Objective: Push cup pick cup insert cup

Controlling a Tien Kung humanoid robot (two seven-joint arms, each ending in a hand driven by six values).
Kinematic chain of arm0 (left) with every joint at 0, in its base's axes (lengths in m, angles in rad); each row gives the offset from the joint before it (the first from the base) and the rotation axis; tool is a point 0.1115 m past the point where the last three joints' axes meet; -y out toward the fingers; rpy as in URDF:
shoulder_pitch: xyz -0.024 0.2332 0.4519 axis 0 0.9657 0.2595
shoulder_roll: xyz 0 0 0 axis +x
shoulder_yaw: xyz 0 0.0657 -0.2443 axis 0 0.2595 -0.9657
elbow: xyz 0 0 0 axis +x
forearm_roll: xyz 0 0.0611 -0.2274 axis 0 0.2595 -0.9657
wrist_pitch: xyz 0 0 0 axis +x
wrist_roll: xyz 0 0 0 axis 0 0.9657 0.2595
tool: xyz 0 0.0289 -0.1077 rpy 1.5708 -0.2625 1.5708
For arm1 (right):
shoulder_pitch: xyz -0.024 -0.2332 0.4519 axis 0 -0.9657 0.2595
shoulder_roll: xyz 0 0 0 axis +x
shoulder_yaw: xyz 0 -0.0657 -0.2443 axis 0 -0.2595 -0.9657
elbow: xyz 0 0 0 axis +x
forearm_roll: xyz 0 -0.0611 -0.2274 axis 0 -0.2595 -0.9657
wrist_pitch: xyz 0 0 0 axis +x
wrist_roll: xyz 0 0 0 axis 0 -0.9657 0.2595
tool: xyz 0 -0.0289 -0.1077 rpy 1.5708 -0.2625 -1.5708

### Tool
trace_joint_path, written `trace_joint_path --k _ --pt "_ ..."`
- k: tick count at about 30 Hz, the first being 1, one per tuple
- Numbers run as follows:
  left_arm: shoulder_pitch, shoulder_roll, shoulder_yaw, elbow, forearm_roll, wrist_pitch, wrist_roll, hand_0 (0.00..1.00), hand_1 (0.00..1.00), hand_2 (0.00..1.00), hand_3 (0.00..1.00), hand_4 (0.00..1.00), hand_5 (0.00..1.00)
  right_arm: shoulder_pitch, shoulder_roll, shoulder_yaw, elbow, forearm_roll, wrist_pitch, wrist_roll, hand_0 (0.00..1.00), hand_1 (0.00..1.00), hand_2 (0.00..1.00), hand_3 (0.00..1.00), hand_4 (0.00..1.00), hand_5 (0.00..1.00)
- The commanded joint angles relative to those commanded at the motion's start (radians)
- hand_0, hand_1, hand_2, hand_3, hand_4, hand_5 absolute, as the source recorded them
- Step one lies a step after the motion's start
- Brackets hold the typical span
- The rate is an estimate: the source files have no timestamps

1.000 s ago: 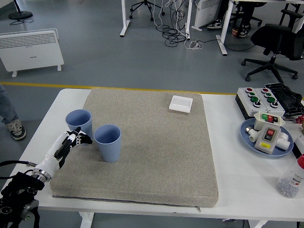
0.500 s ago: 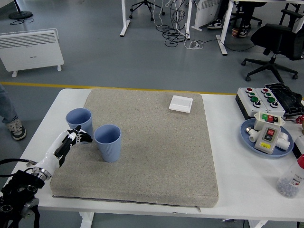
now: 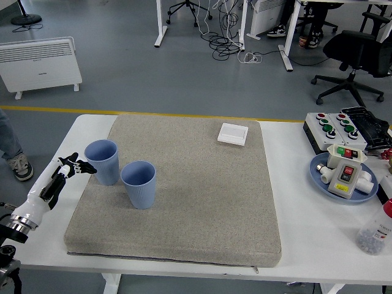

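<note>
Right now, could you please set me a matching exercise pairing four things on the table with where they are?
Things:
1. left hand
2. white square
3. blue plate
4. front cup

Places:
A. far edge of the mat
B. on the table's right side, holding a switch box
C. just left of the back cup, off the mat's left edge
D. on the mat, right of and nearer than the other cup

Pairs: 1-C, 2-A, 3-B, 4-D
</note>
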State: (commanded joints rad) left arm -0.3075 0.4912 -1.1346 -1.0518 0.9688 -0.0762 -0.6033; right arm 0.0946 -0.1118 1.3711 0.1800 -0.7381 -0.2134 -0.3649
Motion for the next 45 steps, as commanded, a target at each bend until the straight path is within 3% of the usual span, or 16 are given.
trace_joint_path --k 5,6,7,11,12,13,17,18,23,24,35,36,45 --pt "0.014 0.056 -0.058 -0.150 0.067 0.016 0.024 0.474 0.512 0.485 0.435 0.554 0.998 -0.003 -0.003 -0.001 0.000 0.004 0.000 0.001 0.678 0.591 0.603 0.582 0.118 0.549" --pt "0.003 0.073 -0.058 -0.187 0.097 0.015 0.057 0.532 0.610 0.598 0.525 0.756 0.892 -0.004 -0.003 -0.001 0.000 0.006 0.000 0.001 0.678 0.591 0.602 0.582 0.119 0.549" --pt "-0.001 0.079 -0.057 -0.210 0.113 0.014 0.076 0.532 0.610 0.598 0.525 0.756 0.892 -0.004 -0.003 -0.001 0.000 0.007 -0.001 0.001 0.678 0.591 0.602 0.582 0.119 0.549" --pt "-0.072 0.132 -0.006 -0.302 0.244 -0.011 0.234 0.532 0.610 0.598 0.525 0.756 0.892 -0.007 -0.003 -0.004 0.000 0.009 -0.002 0.000 0.678 0.591 0.602 0.582 0.119 0.549" --pt "-0.104 0.148 0.025 -0.319 0.287 -0.018 0.280 0.805 0.826 0.910 0.805 0.883 0.827 -0.008 -0.004 -0.005 0.000 0.010 -0.002 0.000 0.678 0.591 0.601 0.582 0.120 0.550" --pt "-0.147 0.164 0.070 -0.330 0.333 -0.025 0.338 0.805 0.826 0.910 0.805 0.883 0.827 -0.010 -0.004 -0.006 0.000 0.010 -0.002 -0.001 0.678 0.591 0.601 0.582 0.120 0.550" --pt "-0.253 0.171 0.178 -0.316 0.385 -0.044 0.445 0.805 0.826 0.910 0.805 0.883 0.827 -0.014 -0.003 -0.009 0.000 0.013 -0.003 -0.002 0.678 0.591 0.601 0.582 0.120 0.550" --pt "-0.278 0.171 0.203 -0.313 0.392 -0.048 0.463 0.938 0.926 0.998 0.933 0.948 0.794 -0.015 -0.002 -0.009 0.000 0.013 -0.003 -0.002 0.679 0.592 0.602 0.582 0.120 0.551" --pt "-0.405 0.170 0.353 -0.292 0.429 -0.074 0.524 0.938 0.926 0.998 0.933 0.948 0.794 -0.017 -0.002 -0.014 0.000 0.016 -0.004 -0.002 0.679 0.592 0.602 0.582 0.120 0.551" --pt "-0.428 0.168 0.381 -0.284 0.436 -0.079 0.534 0.973 0.970 0.998 0.998 0.992 0.731 -0.017 -0.002 -0.015 0.000 0.018 -0.004 -0.002 0.679 0.592 0.602 0.583 0.120 0.549" --pt "-0.573 0.159 0.589 -0.222 0.470 -0.149 0.627 0.977 0.971 0.998 0.998 0.998 0.695 -0.006 -0.006 -0.024 0.000 0.023 -0.004 -0.002 0.679 0.592 0.602 0.583 0.120 0.550" --pt "-0.594 0.158 0.619 -0.215 0.475 -0.155 0.634 0.984 0.973 0.998 0.998 0.998 0.624 -0.004 -0.006 -0.026 0.000 0.023 -0.003 -0.002 0.679 0.592 0.602 0.583 0.121 0.549" --pt "-0.663 0.143 0.720 -0.157 0.491 -0.161 0.627 0.983 0.974 0.998 0.998 0.998 0.589 0.001 -0.007 -0.034 0.000 0.029 -0.003 -0.003 0.679 0.592 0.603 0.583 0.120 0.549"
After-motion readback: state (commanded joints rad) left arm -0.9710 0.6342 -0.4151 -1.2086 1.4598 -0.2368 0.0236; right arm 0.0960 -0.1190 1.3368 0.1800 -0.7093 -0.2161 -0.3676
